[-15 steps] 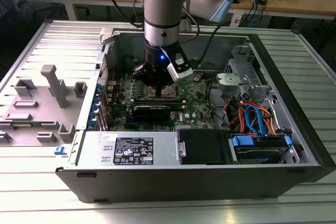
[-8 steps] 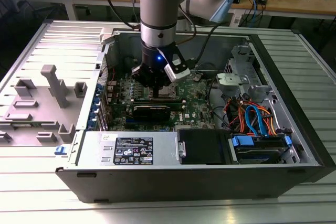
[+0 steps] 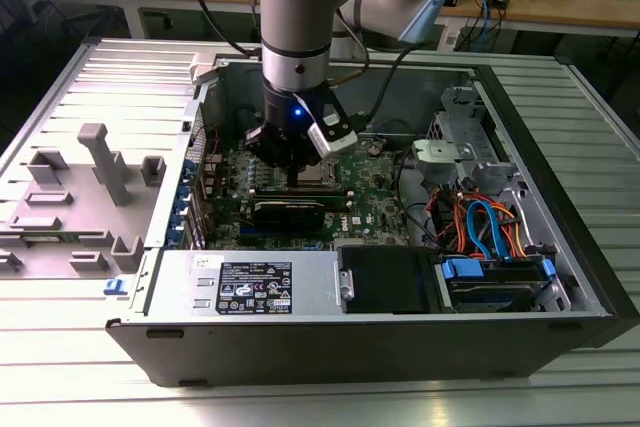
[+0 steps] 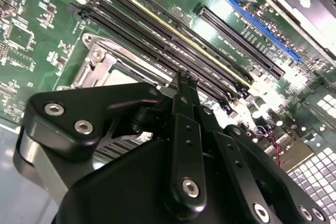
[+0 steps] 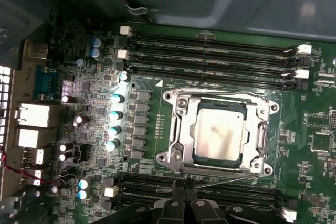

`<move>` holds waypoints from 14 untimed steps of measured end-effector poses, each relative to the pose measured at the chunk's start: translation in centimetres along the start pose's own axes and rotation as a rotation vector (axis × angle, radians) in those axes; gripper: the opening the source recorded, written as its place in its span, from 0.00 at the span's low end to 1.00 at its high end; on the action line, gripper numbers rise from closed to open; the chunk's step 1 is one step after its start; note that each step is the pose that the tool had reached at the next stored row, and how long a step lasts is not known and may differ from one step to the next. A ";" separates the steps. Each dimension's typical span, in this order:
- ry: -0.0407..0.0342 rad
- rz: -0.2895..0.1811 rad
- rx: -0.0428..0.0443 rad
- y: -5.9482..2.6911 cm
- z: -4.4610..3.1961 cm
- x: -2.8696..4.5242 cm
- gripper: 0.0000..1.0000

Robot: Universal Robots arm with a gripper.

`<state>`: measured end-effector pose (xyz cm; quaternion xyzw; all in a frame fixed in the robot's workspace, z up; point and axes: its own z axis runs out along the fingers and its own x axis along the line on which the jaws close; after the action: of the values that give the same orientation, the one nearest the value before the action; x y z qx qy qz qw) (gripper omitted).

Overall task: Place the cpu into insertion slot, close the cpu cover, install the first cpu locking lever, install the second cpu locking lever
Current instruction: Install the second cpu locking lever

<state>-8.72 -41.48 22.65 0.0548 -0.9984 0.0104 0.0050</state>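
Note:
The cpu [image 5: 219,132], a dull silver square, lies flat in the insertion slot [image 5: 220,160] on the green motherboard. Lying down over it is the cpu cover [image 5: 258,135], with the chip's top showing through its window. A thin metal lever rod [image 5: 231,181] runs along the socket's edge nearest my fingers. My gripper [image 5: 184,188] hovers just off that edge, its black fingers drawn together with nothing visible between them. In the second wrist view the gripper [image 4: 186,80] points down beside the socket's silver frame [image 4: 100,64]. In the exterior view the gripper [image 3: 292,165] reaches down into the open computer case.
Long black memory slots [image 5: 210,51] flank the socket on two sides. Capacitors [image 5: 114,114] stand in a row beside it. The case holds a power supply [image 3: 250,287] at the front and a drive cage with cables [image 3: 490,227] at the exterior view's right. A grey fixture [image 3: 95,162] lies outside.

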 end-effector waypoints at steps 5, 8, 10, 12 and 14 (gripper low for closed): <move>-0.0003 -0.013 0.0002 0.04 0.04 0.62 0.11; -0.0004 -0.015 0.0000 0.04 -0.35 0.64 0.11; -0.0007 -0.016 -0.0015 0.04 -0.34 0.64 0.11; -0.0031 -0.018 -0.0218 -0.04 -0.15 0.74 0.11; -0.0041 -0.021 -0.0303 -0.12 -0.08 0.93 0.11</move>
<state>-9.63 -41.69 22.74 0.0651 -0.9979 -0.0049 0.0039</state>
